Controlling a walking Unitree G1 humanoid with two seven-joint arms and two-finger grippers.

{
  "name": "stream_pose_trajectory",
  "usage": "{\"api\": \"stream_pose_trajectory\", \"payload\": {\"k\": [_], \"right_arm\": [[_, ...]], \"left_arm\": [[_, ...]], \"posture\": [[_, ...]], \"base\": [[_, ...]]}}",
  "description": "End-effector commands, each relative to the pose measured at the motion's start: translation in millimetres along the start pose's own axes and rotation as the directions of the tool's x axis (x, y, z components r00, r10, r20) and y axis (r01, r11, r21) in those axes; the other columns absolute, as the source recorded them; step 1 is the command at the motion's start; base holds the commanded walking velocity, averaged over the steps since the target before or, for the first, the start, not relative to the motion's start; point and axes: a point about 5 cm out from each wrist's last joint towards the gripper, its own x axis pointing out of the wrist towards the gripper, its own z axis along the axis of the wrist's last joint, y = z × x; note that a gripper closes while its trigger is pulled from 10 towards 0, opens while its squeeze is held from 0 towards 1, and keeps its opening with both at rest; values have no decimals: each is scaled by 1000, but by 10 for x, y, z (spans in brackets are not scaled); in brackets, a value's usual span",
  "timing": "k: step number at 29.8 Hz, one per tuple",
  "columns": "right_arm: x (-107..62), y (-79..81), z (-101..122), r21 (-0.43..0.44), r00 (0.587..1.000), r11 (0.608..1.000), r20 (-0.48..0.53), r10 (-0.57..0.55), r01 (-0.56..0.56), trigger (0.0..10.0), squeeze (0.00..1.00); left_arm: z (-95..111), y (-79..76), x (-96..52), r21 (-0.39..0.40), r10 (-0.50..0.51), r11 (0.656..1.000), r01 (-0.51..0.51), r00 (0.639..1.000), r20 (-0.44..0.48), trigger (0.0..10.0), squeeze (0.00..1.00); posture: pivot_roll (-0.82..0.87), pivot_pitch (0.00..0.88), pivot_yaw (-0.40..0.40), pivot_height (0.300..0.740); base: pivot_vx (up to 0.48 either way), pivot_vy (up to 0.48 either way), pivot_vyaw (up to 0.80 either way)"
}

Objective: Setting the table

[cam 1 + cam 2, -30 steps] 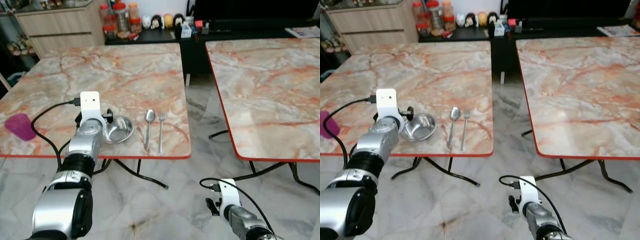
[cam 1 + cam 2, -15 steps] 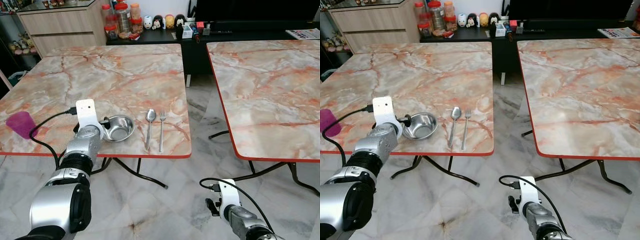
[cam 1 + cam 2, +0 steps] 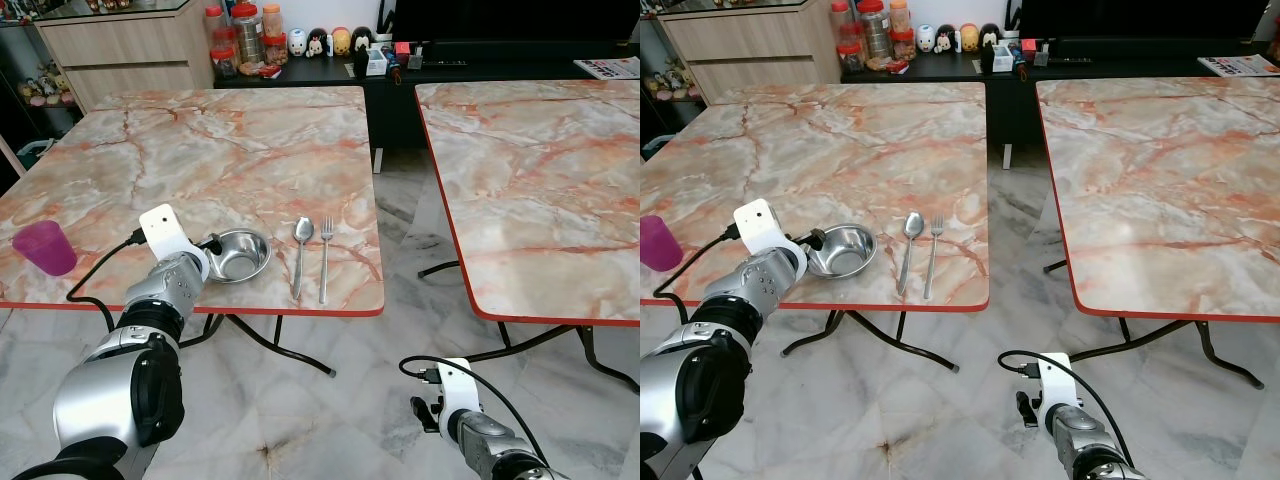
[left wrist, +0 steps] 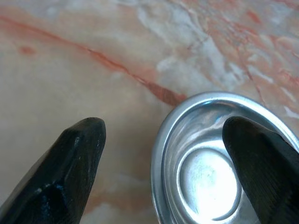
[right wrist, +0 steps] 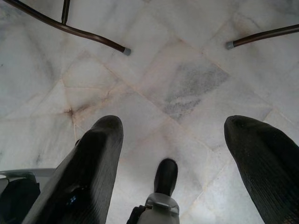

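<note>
Jaws of the left gripper (image 4: 161, 154) stand released and spread across the rim of the steel bowl (image 3: 241, 254): in the left wrist view one black finger (image 4: 70, 163) sits outside the bowl over bare marble, the other hangs over the bowl's inside, and I cannot tell whether either pad touches metal. In the left eye view this gripper lies at the lower left of the frame, at the bowl's left edge, with its silver arm running down to the bottom left corner and a black cable looping off the wrist.

The bowl rests upright near the front edge of the left marble surface (image 3: 230, 150), in the lower left-centre of the frame. Just to its right lie a spoon (image 3: 299, 254) and a fork (image 3: 323, 258), side by side and apart from each other, handles pointing toward the red front edge. A purple cup (image 3: 44, 247) stands upright at the far left of the frame, well apart from the bowl.

A second marble surface (image 3: 540, 170) takes up the right of the frame. At the top, a dark sideboard carries jars (image 3: 238, 38) and small figurines (image 3: 318, 42).

Low at the bottom right, the right gripper (image 5: 170, 154) hangs idle over the pale marble floor (image 5: 187, 60), its jaws spread wide and holding nothing.
</note>
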Motion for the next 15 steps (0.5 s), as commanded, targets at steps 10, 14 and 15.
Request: {"api": "stream_pose_trajectory", "payload": {"k": [10, 14, 15], "right_arm": [[3, 20, 16, 10, 1000, 1000, 3, 6, -6, 10000, 0], [4, 22, 16, 10, 1000, 1000, 2, 8, -8, 10000, 0], [4, 23, 15, 9, 1000, 1000, 2, 8, -8, 10000, 0]], "left_arm": [[-27, -11, 6, 36, -9, 999, 10, 999, -33, 10000, 0], [-50, -16, 5, 30, -15, 999, 17, 999, -45, 10000, 0], [-54, -15, 5, 31, -16, 999, 18, 999, -48, 10000, 0]], "posture": [[19, 30, 49, 740], [22, 35, 50, 740], [22, 35, 50, 740]], "base": [[0, 0, 0], [0, 0, 0], [0, 0, 0]]}}
